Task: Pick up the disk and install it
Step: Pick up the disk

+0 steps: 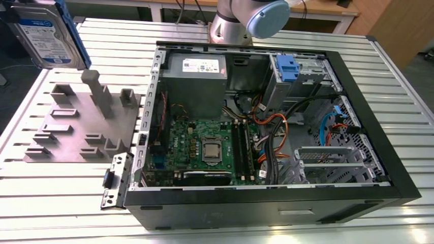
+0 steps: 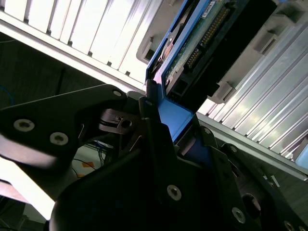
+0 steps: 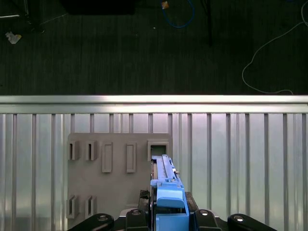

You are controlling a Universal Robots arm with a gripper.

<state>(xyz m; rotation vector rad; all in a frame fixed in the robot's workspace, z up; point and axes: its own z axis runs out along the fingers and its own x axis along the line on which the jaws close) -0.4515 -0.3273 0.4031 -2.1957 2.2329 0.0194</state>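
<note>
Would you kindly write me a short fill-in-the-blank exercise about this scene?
1. The hand is shut on the ____ bracket of the disk.
2. In the exterior view, the disk is held up toward that view's ____ of the computer case.
3. The computer case lies with its side ____, so the motherboard shows.
Missing words: blue; left; open.

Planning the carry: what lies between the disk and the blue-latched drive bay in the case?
From the disk: bare table slats, the case wall, then the grey power supply, in the exterior view.
</note>
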